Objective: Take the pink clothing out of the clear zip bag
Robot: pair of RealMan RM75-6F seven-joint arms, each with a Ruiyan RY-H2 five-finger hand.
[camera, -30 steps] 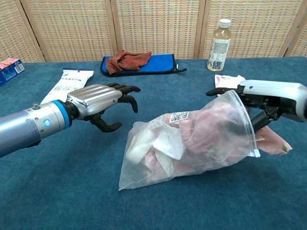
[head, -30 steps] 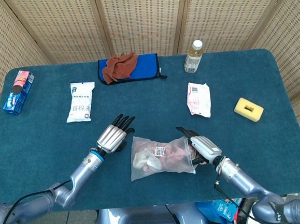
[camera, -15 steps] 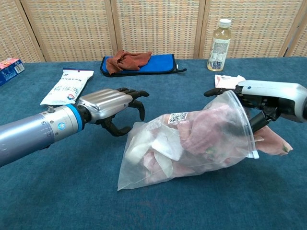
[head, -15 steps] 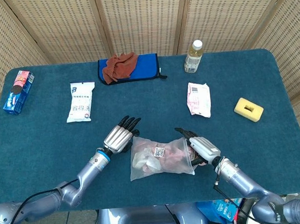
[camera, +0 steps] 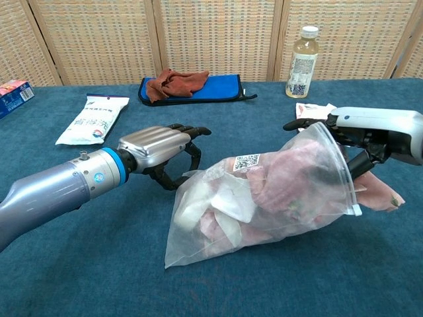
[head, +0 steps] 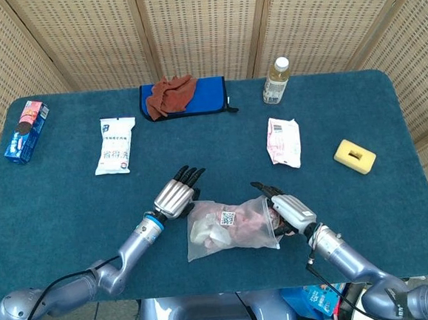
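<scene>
The clear zip bag (head: 230, 227) (camera: 258, 198) lies near the table's front edge, stuffed with pink clothing (camera: 291, 175) and some white pieces. My right hand (head: 288, 212) (camera: 370, 135) grips the pink clothing in the bag's zip mouth and holds that end raised off the table. A bit of pink clothing (camera: 380, 195) pokes out of the mouth below the hand. My left hand (head: 176, 196) (camera: 162, 148) is at the bag's closed end, fingers apart and curved, with fingertips (camera: 192, 165) right at the bag's corner. Nothing is held in it.
At the back lie a blue pouch (head: 201, 96) with a rust cloth (head: 173, 93) on it and a bottle (head: 277, 79). A white packet (head: 116, 144), a pink packet (head: 283, 141), a yellow sponge (head: 354, 155) and a box (head: 26, 130) are spread around.
My left hand has moved right and forward, from a gap beside the bag up to its closed end. The right hand has kept its hold on the pink clothing in the bag's mouth.
</scene>
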